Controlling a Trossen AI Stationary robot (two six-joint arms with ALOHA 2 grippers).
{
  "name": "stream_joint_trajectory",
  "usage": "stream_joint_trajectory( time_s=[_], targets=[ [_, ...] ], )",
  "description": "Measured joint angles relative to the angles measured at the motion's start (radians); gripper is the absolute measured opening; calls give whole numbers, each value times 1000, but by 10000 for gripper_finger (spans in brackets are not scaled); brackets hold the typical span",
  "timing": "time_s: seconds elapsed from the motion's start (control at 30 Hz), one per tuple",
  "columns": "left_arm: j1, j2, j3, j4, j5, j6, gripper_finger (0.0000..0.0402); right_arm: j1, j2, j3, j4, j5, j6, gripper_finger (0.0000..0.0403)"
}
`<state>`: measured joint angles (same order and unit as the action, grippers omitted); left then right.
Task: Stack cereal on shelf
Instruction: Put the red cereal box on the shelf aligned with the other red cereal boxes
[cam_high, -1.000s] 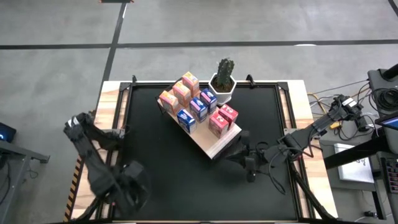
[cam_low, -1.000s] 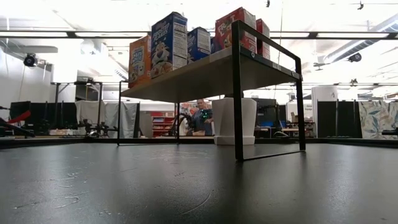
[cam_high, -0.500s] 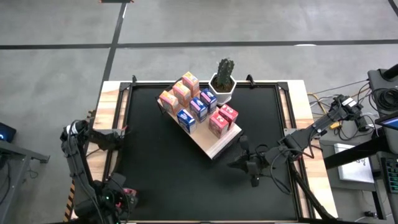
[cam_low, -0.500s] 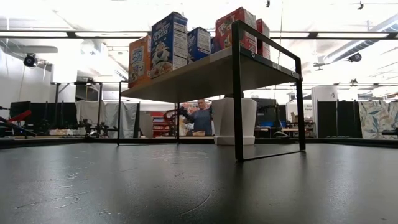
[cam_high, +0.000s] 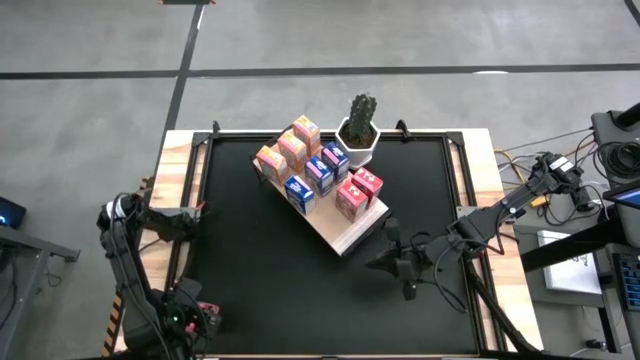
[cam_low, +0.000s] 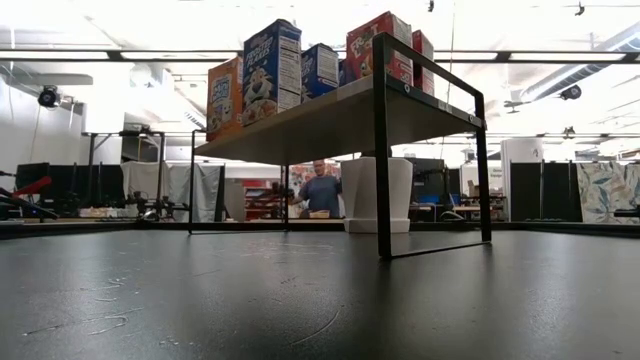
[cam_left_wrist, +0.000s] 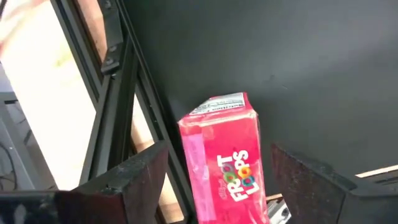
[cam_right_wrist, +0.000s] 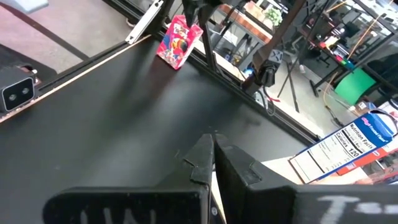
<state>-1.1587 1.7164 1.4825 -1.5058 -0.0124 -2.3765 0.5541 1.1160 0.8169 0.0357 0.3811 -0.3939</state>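
Black desk (cam_high: 300, 270), eight boxes on shelf (cam_high: 345, 235). Left tool (cam_left_wrist: 214, 186), swung back to near-left corner since a second ago, spread around pink box (cam_left_wrist: 227, 158). Right tool (cam_high: 385, 262) clenched, idle. Next pickup starting.

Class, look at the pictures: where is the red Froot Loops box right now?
The Froot Loops box stands between the open left gripper's fingers at the table's near-left corner, far from the shelf.
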Motion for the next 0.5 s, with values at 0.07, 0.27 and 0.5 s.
stream_joint_trajectory(
  time_s=[0.07,0.27,0.5],
  targets=[
    [-7,0,-11,14,0,-7,265,0,0,0,0,0,0,9],
    [-19,0,-70,87,2,-15,257,0,0,0,0,0,0,9],
    [-18,0,-103,141,2,11,222,0,0,0,0,0,1,9]
  ],
)
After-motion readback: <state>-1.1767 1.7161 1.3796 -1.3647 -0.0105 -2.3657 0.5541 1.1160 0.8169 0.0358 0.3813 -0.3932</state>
